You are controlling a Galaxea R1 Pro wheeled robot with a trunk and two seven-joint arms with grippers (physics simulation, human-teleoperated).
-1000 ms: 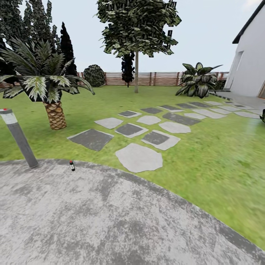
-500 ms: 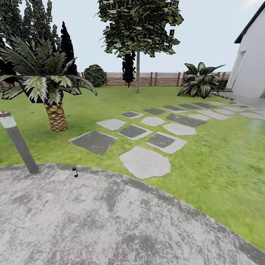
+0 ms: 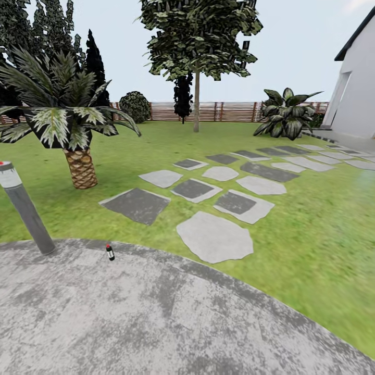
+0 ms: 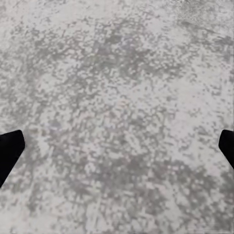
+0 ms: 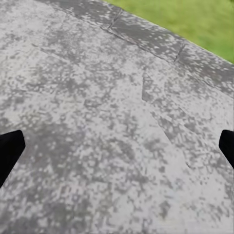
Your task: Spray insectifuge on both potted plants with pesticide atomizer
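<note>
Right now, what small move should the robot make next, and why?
Probably roll forward and a bit left toward the small bottle standing at the patio edge near the post. Both wrist views show bare stone between wide-apart fingertips, so nothing is held and the bottle looks out of reach.

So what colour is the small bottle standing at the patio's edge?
Dark body with a red top, best seen in the head view: the small bottle, too small for more detail.

Both wrist views show plain black fingertips [image 4: 9, 151]
</note>
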